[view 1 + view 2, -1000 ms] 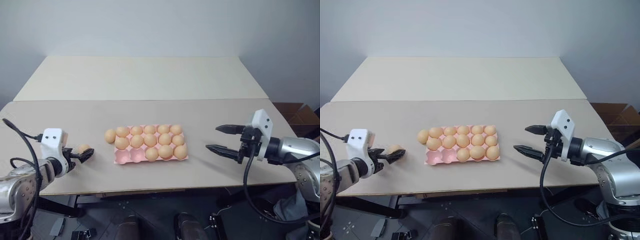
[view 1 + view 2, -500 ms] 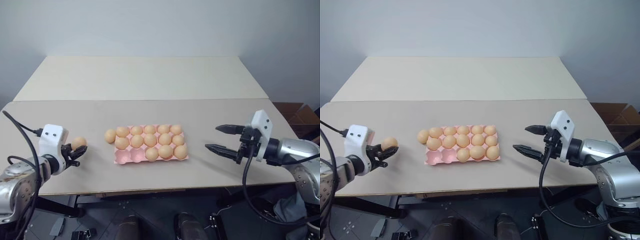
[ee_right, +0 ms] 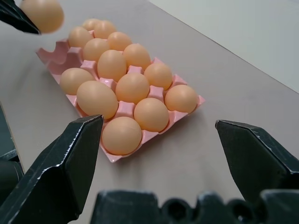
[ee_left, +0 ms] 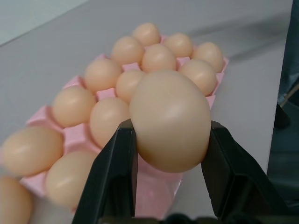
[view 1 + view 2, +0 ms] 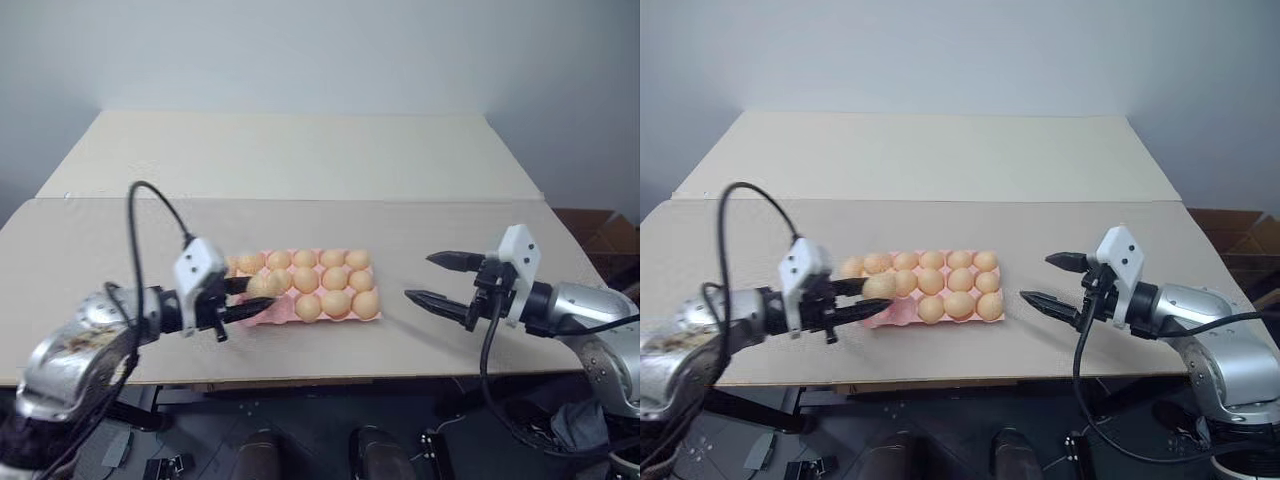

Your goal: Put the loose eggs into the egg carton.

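The left gripper (image 5: 248, 297), closed on an egg (image 5: 264, 285), is now hovering at the egg carton (image 5: 350, 315), no longer out on the tabletop (image 5: 300, 160). Two near-left cups seem empty. The right gripper (image 5: 432, 280) is waiting open.

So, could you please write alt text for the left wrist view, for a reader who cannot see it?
The left claw holds a tan-orange egg between its two black fingers, close above the near end of the pale pink egg carton. The carton's cups beyond hold more eggs alike, on a plain tabletop.
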